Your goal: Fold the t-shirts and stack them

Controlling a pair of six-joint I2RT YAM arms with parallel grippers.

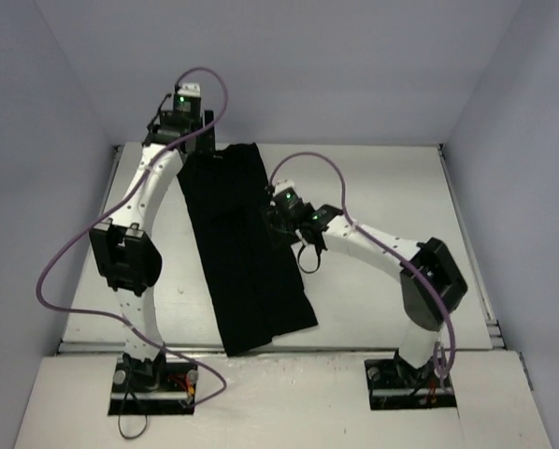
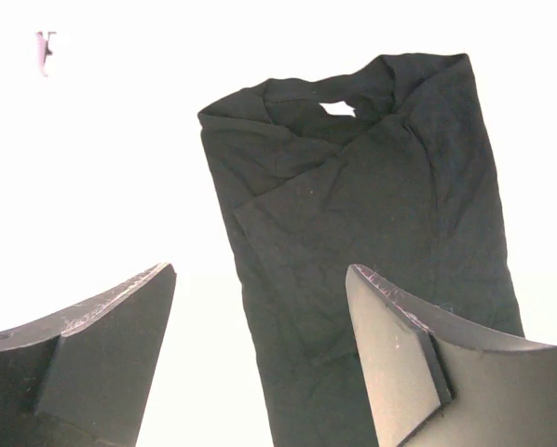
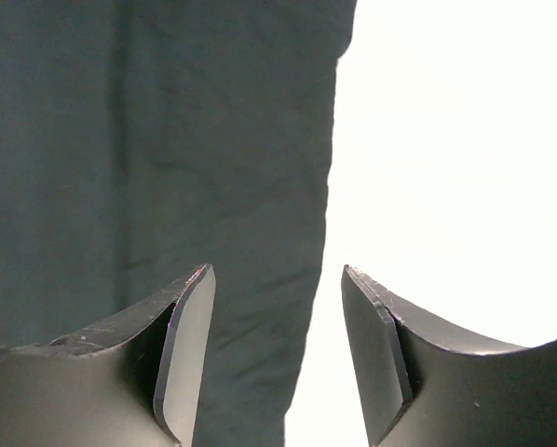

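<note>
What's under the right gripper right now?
The right gripper, jaws open and empty, hangs over the black t-shirt at its edge, white table beside it. Anything beneath the cloth is hidden.

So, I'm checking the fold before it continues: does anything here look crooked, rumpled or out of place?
Slightly. The t-shirt lies as a long folded strip, skewed on the table, with its near end angled off to the right. Around the collar the cloth is creased and uneven. No damage shows.

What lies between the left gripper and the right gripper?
Only the folded black t-shirt; the top view shows it running from the left gripper past the right gripper.
</note>
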